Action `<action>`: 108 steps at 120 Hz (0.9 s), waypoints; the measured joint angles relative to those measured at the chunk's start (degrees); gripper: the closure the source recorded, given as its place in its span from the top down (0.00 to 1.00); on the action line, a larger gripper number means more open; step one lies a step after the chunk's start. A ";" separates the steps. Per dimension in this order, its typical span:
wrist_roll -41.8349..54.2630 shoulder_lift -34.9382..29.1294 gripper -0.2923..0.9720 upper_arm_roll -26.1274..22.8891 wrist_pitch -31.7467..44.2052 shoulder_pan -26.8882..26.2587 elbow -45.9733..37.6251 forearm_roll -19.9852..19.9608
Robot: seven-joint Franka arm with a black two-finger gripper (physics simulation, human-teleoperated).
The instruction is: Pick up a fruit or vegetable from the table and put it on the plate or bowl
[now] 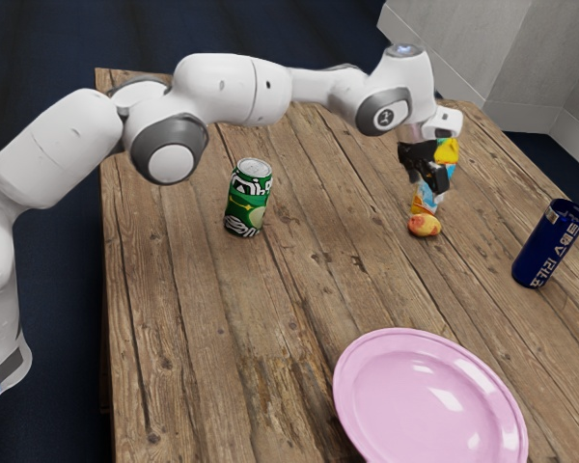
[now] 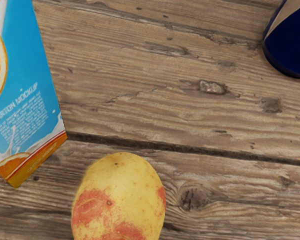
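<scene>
A yellow fruit with red blotches (image 1: 425, 225) lies on the wooden table (image 1: 203, 318), right in front of an upright blue-and-orange juice carton (image 1: 447, 151). My black gripper (image 1: 430, 185) hangs a little above the fruit, in front of the carton, open with nothing between its fingers. In the wrist view the fruit (image 2: 119, 197) is just under my hand, with the carton (image 2: 20, 90) close beside it. A pink plate (image 1: 429, 400) sits at the table's near edge, well short of the fruit.
A green soda can (image 1: 248, 198) stands mid-table toward the exterior view's left. A dark blue can (image 1: 549, 243) stands near the table's right edge and also shows in the wrist view (image 2: 290, 40). Grey walls rise at the back right.
</scene>
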 joint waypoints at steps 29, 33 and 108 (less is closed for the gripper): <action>0.61 4.01 0.77 -1.81 1.70 0.50 0.82 2.40; 0.66 4.58 0.76 -2.12 1.93 0.44 1.20 2.49; -0.20 10.23 0.75 -2.76 6.95 0.78 4.39 2.77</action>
